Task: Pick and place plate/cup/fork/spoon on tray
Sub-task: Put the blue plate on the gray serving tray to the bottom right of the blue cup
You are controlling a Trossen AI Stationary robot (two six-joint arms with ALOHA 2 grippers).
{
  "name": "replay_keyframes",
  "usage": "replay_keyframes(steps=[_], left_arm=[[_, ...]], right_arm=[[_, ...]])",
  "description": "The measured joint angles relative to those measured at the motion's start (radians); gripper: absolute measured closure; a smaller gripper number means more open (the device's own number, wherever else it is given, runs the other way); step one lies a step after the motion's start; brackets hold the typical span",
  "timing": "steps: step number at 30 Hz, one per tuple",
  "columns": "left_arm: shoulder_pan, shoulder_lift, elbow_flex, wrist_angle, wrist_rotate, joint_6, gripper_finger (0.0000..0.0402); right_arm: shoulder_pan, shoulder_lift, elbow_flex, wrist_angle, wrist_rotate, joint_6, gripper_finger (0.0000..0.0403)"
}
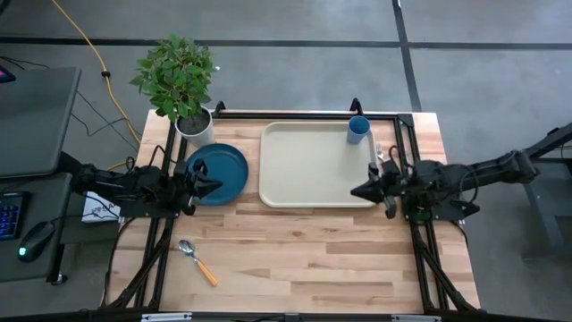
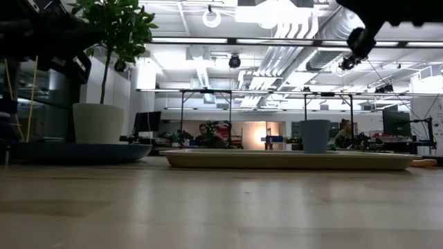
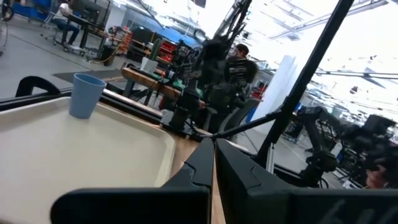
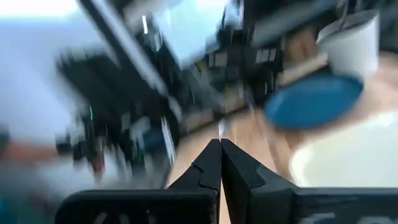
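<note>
The beige tray [image 1: 308, 170] lies at the table's middle far side. The light-blue cup [image 1: 358, 130] stands upright in the tray's far right corner and also shows in the left wrist view [image 3: 86, 94]. The dark blue plate [image 1: 225, 170] rests flat on the table left of the tray. The spoon [image 1: 197, 262] lies on the table at the near left. A slim pale thing [image 1: 379, 153] by the tray's right rim may be the fork; my right arm hides most of it. My left gripper [image 1: 217, 184] is shut and raised over the plate. My right gripper [image 1: 355, 190] is shut and raised over the tray's right rim.
A white pot with a green plant [image 1: 192, 123] stands just beyond the plate at the far left. Black frame bars [image 1: 304, 114] run along the table's far edge and its sides. Bare wood [image 1: 313, 259] stretches across the table's near half.
</note>
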Motion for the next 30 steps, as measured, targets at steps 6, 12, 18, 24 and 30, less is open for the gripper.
replay_keyframes(steps=[6, 12, 18, 24, 30], left_arm=[[0.0, 0.0, 0.0, 0.001, -0.03, 0.0, 0.0401], [0.0, 0.0, 0.0, 0.001, -0.033, -0.001, 0.0401], [-0.001, 0.0, 0.0, 0.001, -0.088, -0.008, 0.0401], [0.0, 0.067, 0.096, 0.016, -0.169, -0.051, 0.0401], [0.0, 0.341, 0.389, -0.421, -0.147, -0.085, 0.0401]], right_arm=[[-0.056, 0.009, -0.165, 0.269, 0.07, 0.03, 0.0403], [-0.128, 0.005, -0.165, 0.259, -0.038, -0.017, 0.0403], [-0.167, 0.007, -0.167, 0.258, -0.044, 0.002, 0.0403], [-0.167, 0.006, -0.164, 0.307, -0.039, 0.001, 0.0403], [-0.167, 0.006, -0.164, 0.307, 0.009, 0.0, 0.0403]])
